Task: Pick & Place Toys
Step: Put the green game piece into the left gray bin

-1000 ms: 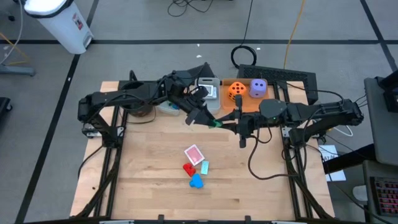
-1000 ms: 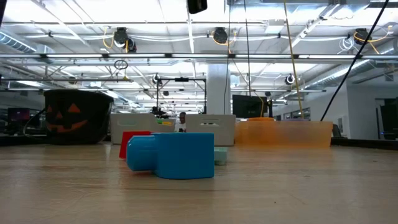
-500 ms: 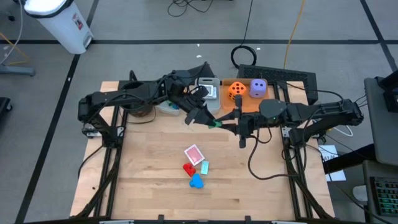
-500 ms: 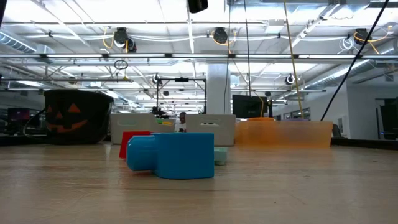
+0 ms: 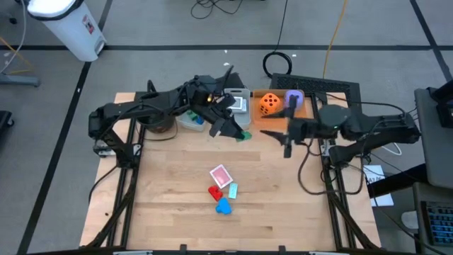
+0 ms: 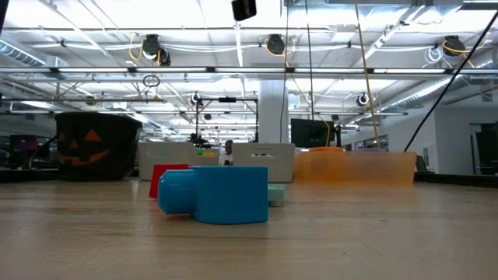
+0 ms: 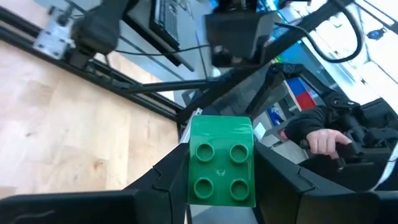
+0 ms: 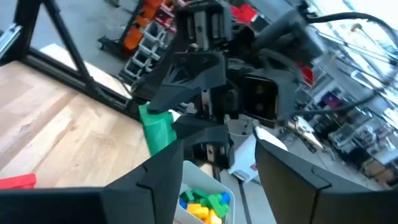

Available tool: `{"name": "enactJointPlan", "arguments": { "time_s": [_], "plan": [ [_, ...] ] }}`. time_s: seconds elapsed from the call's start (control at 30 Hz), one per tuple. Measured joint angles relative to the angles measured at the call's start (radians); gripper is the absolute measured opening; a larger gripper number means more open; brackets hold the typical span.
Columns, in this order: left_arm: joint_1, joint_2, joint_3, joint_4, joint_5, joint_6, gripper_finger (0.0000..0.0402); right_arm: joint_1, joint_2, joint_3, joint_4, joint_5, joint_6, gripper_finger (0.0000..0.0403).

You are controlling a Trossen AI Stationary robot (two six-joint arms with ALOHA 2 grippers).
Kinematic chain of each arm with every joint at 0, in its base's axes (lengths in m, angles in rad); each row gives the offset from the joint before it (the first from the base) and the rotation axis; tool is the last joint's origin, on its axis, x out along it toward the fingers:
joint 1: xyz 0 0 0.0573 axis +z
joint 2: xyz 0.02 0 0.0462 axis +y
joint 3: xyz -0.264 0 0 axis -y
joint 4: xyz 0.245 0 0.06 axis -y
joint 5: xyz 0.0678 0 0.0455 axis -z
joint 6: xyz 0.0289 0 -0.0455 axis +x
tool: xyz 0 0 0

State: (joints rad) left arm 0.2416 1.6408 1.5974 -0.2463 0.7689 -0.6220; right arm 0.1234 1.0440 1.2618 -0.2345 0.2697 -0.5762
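Green block (image 7: 221,163) pinched in left tool (image 5: 237,132), right tool (image 5: 272,133) spread empty, two dice (image 5: 269,103), one card (image 5: 221,175).

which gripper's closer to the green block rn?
Left. The left gripper is shut on the green block; the right gripper is open, empty and off to the block's side.
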Motion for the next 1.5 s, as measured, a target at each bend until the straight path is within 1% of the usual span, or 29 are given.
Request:
{"name": "enactJointPlan", "arguments": {
  "time_s": [0.1,0.17,0.23,0.3,0.4,0.43,0.5,0.63,0.73,0.83,1.0,1.1,1.17,1.33,1.43,1.5],
  "plan": [
    [0.048,-0.008,0.0,-0.015,-0.001,0.0,0.0144,0.0,-0.042,0.0,-0.042,0.033,0.045,0.0201],
    [0.089,-0.019,0.0,-0.062,-0.006,0.011,0.0144,0.0,-0.068,0.0,-0.069,0.057,0.078,0.0204],
    [0.127,-0.025,0.0,-0.104,-0.031,0.046,0.0144,0.0,-0.095,0.0,-0.1,0.08,0.111,0.0205],
    [0.169,-0.039,-0.001,-0.196,-0.078,0.081,0.0144,0.0,-0.116,0.0,-0.133,0.102,0.155,0.0204],
    [0.223,-0.052,0.0,-0.315,-0.208,0.138,0.0144,0.0,-0.137,0.0,-0.199,0.104,0.218,0.02],
    [0.242,-0.06,-0.001,-0.376,-0.263,0.153,0.0144,0.0,-0.142,0.0,-0.213,0.102,0.239,0.0199],
    [0.259,-0.067,-0.001,-0.447,-0.395,0.179,0.0145,0.0,-0.151,0.001,-0.251,0.101,0.28,0.0198],
    [0.276,-0.069,-0.002,-0.603,-0.651,0.174,0.0145,0.0,-0.149,0.0,-0.309,0.101,0.346,0.0197],
    [0.273,-0.069,-0.002,-0.651,-0.808,0.155,0.0145,0.0,-0.149,-0.026,-0.308,0.101,0.372,0.0196],
    [0.273,-0.069,-0.002,-0.67,-0.917,0.144,0.0145,0.0,-0.148,-0.068,-0.298,0.103,0.406,0.0196],
    [0.273,-0.069,-0.01,-0.672,-1.067,0.124,0.0145,0.0,-0.148,-0.16,-0.215,0.155,0.479,0.0196],
    [0.273,-0.069,-0.055,-0.663,-1.124,0.062,0.0145,0.0,-0.148,-0.215,-0.115,0.156,0.49,0.0196],
    [0.275,-0.069,-0.1,-0.65,-1.133,0.027,0.0145,0.001,-0.148,-0.253,-0.033,0.157,0.489,0.0196],
    [0.275,-0.069,-0.224,-0.537,-1.089,-0.024,0.0145,0.001,-0.148,-0.322,0.132,0.256,0.47,0.0196],
    [0.271,-0.069,-0.288,-0.481,-1.084,-0.053,0.0145,0.0,-0.147,-0.336,0.166,0.296,0.455,0.0196],
    [0.267,-0.069,-0.329,-0.474,-1.086,-0.074,0.0145,0.0,-0.147,-0.336,0.167,0.315,0.458,0.0196]
  ]
}}
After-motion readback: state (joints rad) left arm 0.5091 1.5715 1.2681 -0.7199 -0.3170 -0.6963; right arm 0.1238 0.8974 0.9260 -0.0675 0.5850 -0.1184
